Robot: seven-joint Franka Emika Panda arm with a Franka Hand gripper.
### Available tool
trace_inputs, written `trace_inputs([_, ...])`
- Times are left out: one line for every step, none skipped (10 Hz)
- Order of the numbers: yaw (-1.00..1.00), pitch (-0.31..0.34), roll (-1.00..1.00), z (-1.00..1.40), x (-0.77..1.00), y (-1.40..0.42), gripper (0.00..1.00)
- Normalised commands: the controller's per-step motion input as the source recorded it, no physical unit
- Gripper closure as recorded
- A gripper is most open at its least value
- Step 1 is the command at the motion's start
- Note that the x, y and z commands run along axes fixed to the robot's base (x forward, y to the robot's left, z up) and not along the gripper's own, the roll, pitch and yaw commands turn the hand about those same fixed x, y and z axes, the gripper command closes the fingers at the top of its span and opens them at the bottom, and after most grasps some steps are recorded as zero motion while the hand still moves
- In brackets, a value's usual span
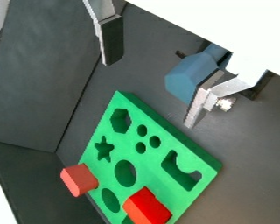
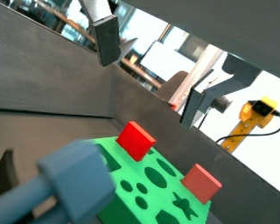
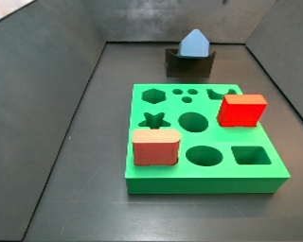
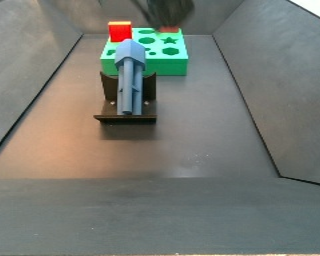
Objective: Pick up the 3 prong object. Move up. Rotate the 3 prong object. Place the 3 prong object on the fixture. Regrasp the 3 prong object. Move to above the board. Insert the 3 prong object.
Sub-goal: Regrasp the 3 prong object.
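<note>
The hand (image 1: pixel 154 74) hangs released above the 3 prong object (image 4: pixel 131 72) on the fixture (image 4: pixel 127 113)

No words, numbers, labels or brand marks can be read anywhere in these pictures. The green board (image 3: pixel 204 180), the red cube (image 3: pixel 242 110), the pink block (image 3: pixel 155 148), the grey-blue 3 prong object (image 4: pixel 131 72) lying on the dark fixture (image 4: pixel 127 112) and the grey bench (image 4: pixel 190 140) all show plain, unmarked faces in both side views. The hand (image 1: pixel 154 74), seen in both wrist views above the board with its silver fingers (image 1: pixel 108 39) apart and nothing between them, bears no lettering either, and the blurred background behind it in a wrist view is too unclear to read.
</note>
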Motion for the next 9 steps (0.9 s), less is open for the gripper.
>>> trace_inputs([0.02,0.043,1.00,0.49,0.07,-0.42,0.00])
trace_inputs([0.02,0.040,1.00,0.28,0.02,-0.21,0.00])
trace_inputs([0.02,0.038,1.00,0.08,0.00,-0.10,0.00])
trace_inputs([0.02,0.038,1.00,0.05,0.01,-0.08,0.00])
trace_inputs([0.02,0.037,1.00,0.05,-0.01,-0.04,0.00])
trace_inputs([0.02,0.035,1.00,0.03,-0.01,-0.04,0.00])
trace_inputs([0.02,0.031,1.00,0.01,-0.02,-0.03,0.00])
trace_inputs([0.02,0.029,1.00,0.01,-0.02,-0.03,0.00])
trace_inputs([0.02,0.026,1.00,0.01,-0.02,-0.02,0.00])
